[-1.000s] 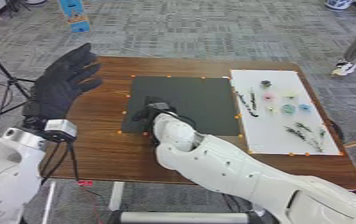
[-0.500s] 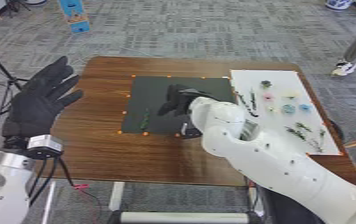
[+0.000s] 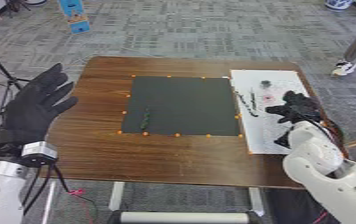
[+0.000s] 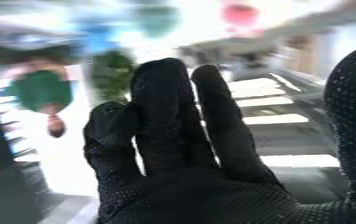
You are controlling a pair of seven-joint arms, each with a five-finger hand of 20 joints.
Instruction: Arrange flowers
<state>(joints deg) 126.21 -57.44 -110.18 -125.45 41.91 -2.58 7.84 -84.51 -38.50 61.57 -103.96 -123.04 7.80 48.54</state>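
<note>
Head view, right hand (image 3: 301, 108) over white board (image 3: 265, 135), fingers straight and apart, pink flower (image 3: 268, 98) near their tips

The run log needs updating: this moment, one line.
right hand open over white sheet | green sprig on black sheet | pink flower on white sheet | left hand open

We are seeing a brown wooden table (image 3: 174, 162), a charcoal mat (image 3: 192, 100) edged with orange dots (image 3: 145, 133), and a white sheet (image 3: 265, 144). We are noticing a dark green sprig (image 3: 145, 119), a pink flower (image 3: 268, 98) and blackish twigs (image 3: 245, 105). We are also finding white arms (image 3: 315, 152), a black left hand (image 3: 30, 107), a black right hand (image 3: 301, 109) with fine pale speckles, and streaky gray carpet (image 3: 183, 32).
</note>
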